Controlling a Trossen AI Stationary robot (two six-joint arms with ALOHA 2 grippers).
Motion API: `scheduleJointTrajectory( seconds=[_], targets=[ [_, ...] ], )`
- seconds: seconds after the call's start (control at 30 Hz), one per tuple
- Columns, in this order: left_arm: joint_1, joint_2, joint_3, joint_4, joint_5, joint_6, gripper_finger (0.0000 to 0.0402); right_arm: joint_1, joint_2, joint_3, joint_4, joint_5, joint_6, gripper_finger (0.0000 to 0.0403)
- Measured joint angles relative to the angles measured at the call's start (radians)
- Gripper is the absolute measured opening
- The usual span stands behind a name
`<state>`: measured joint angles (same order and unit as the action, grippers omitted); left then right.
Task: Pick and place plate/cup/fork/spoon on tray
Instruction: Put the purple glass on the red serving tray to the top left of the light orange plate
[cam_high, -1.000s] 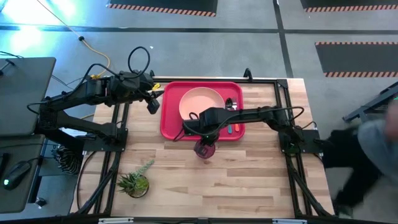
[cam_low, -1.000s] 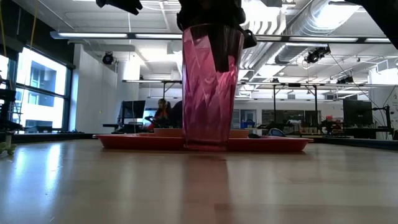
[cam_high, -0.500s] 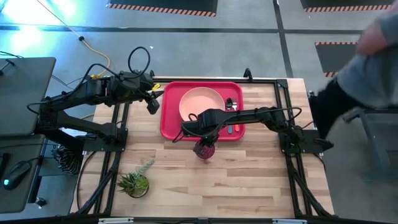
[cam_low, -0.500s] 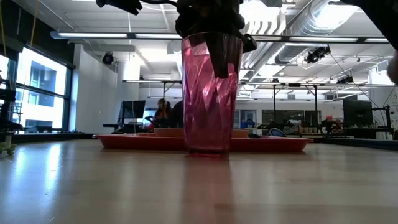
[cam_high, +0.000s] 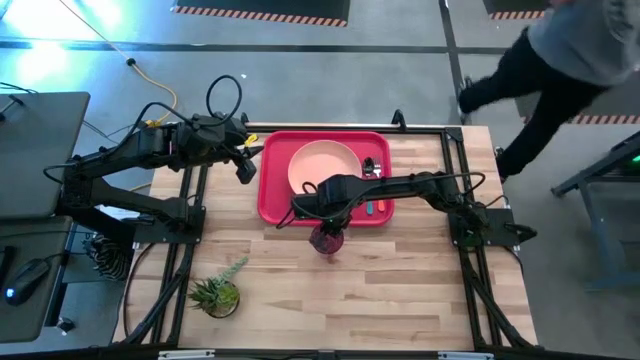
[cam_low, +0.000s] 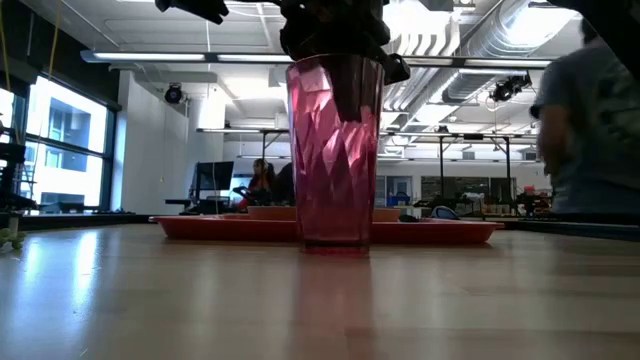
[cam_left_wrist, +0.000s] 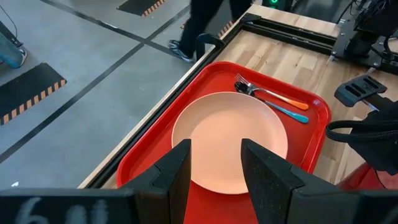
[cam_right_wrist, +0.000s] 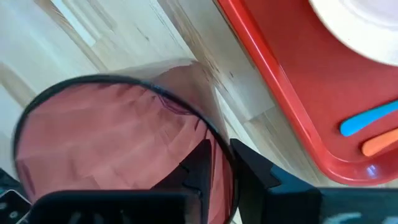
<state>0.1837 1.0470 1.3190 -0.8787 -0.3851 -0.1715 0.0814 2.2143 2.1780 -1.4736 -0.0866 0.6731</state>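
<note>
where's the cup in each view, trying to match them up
High view: the cup stands on bare wood just below the tray's near edge.
Low view: cup fills the centre, tray behind it.
Left wrist view: not clearly in it.
Right wrist view: cup up close, tray beside it.
Shared landmark: the red tray.
</note>
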Motion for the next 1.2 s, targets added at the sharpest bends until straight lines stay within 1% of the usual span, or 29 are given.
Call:
scheduleJointTrajectory(
  seconds=[0.23,0.5,0.77,1.07,1.2],
  targets=[
    [0.000,0.000,0.000,0.000,0.000,0.000,0.0131,-0.003,0.000,0.049,-0.002,0.005,0.002,0.0067],
    [0.000,0.000,0.000,0.000,0.000,0.000,0.0131,-0.009,0.000,0.100,-0.043,0.056,0.007,0.0069],
    [0.000,0.000,0.000,0.000,0.000,0.000,0.0131,-0.023,0.000,0.179,-0.098,0.056,0.026,0.0069],
    [0.000,0.000,0.000,0.000,0.000,0.001,0.0131,-0.024,-0.057,0.179,-0.089,0.057,0.061,0.0069],
    [0.000,0.000,0.000,0.000,0.000,0.029,0.0131,-0.021,-0.085,0.176,-0.096,0.105,0.071,0.0069]
  ],
)
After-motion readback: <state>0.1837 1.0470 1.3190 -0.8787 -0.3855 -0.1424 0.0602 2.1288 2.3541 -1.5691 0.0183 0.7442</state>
